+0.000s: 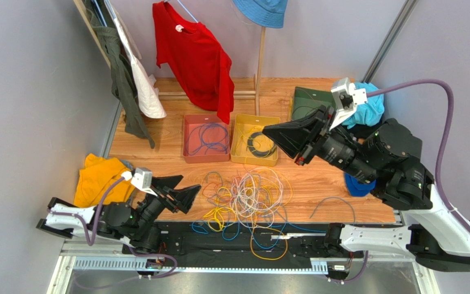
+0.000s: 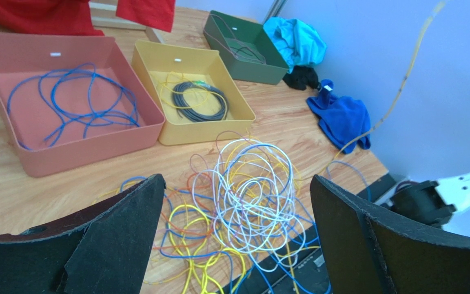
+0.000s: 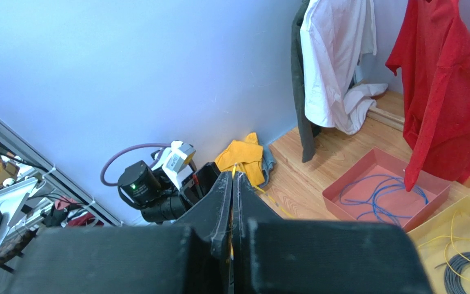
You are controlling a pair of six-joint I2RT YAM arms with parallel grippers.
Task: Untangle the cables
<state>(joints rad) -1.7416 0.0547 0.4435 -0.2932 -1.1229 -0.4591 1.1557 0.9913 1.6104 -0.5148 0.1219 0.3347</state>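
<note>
Left tool (image 2: 236, 184): fingers spread wide, nothing between them. Sits well above the near left of the tabletop (image 2: 292, 116), facing the cables (image 2: 250, 196).

Right tool (image 3: 231, 184): fingers pressed together, pinching what looks like a thin yellow cable (image 2: 403, 79) at the tip. Tool is raised off the tabletop; in the top view it sits close to the yellow tray (image 2: 207, 128). From the left wrist view the yellow cable rises off the wood beside the blue cloth (image 2: 341, 116) and climbs out of the top right corner.

Cables: one loose heap at the near middle of the tabletop, white-grey loops on top, yellow, blue and orange strands under and around. Some loops hang over the near edge onto the black strip between the arm bases.

Behind the heap: red tray (image 2: 84, 153) with a blue cable (image 2: 66, 104) lying in it; yellow tray just beside it, holding a black coil (image 2: 197, 101); green tray (image 2: 243, 67) further right. Teal cloth (image 2: 295, 40) touches the green tray's right side.
</note>
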